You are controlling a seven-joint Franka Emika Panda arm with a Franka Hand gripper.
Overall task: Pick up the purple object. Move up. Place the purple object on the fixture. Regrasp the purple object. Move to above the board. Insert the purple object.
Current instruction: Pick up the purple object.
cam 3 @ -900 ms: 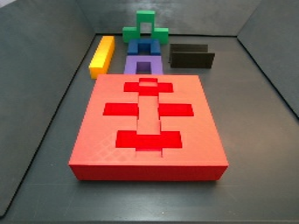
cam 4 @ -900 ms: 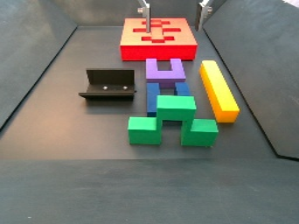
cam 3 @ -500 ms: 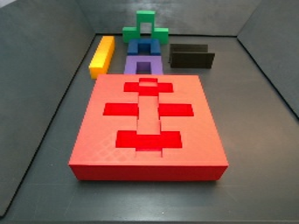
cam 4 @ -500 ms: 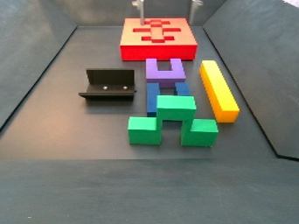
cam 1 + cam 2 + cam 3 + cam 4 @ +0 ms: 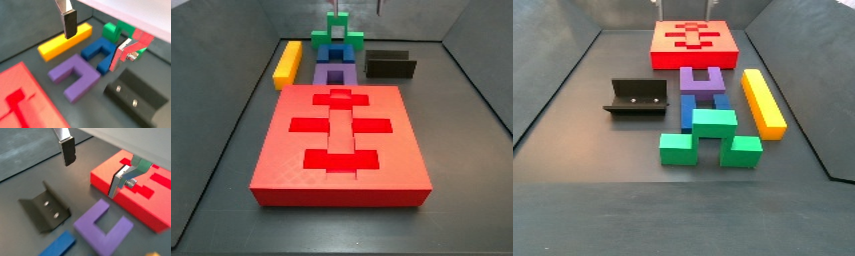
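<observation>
The purple object (image 5: 77, 75) is a U-shaped block lying on the dark floor between the red board (image 5: 143, 195) and a blue block (image 5: 100, 52). It shows in both side views (image 5: 334, 73) (image 5: 704, 80) and in a wrist view (image 5: 103, 225). My gripper (image 5: 97, 39) hangs high above it, open and empty, with both fingers well to the side of the yellow bar. It also shows in a wrist view (image 5: 95, 167). The black fixture (image 5: 137, 95) stands beside the purple object (image 5: 636, 97) (image 5: 390, 66). Only the fingertips show at the upper edge of the side views.
A long yellow bar (image 5: 763, 100) lies along the other side of the blocks. A green block (image 5: 711, 135) sits past the blue block (image 5: 700, 105). Dark walls enclose the floor on three sides. The board (image 5: 291, 150) fills one end.
My fingertips have come into view at the upper edge of one side view and now show above the blocks' end. The blocks, board and fixture have not moved.
</observation>
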